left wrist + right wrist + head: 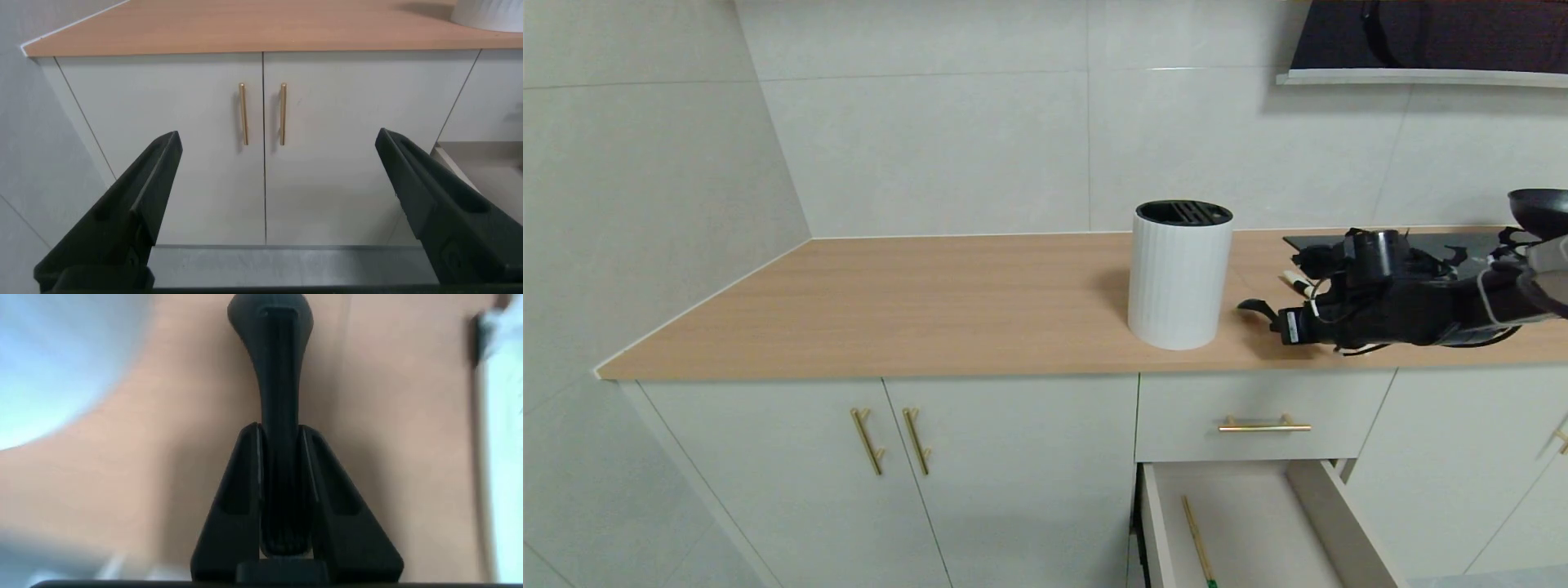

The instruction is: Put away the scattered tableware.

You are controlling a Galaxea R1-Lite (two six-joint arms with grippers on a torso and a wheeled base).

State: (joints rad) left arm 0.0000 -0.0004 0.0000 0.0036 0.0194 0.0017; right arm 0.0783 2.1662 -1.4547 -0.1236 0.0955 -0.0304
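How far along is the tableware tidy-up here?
Done: one chopstick lies in the open drawer. In hand: the right end effector is shut on a black utensil, low over the counter beside the white holder. Remaining: stowing that utensil, plus a pale item farther back on the counter. The left end effector is open, facing the cabinet doors.

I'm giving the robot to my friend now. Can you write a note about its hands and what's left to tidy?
Left hand: open and holding nothing, facing the cabinet doors.
Right hand: shut on a black utensil, low over the countertop beside the white holder.
Done: one chopstick lies in the open drawer.
Left: put the black utensil away, probably in the holder or drawer.
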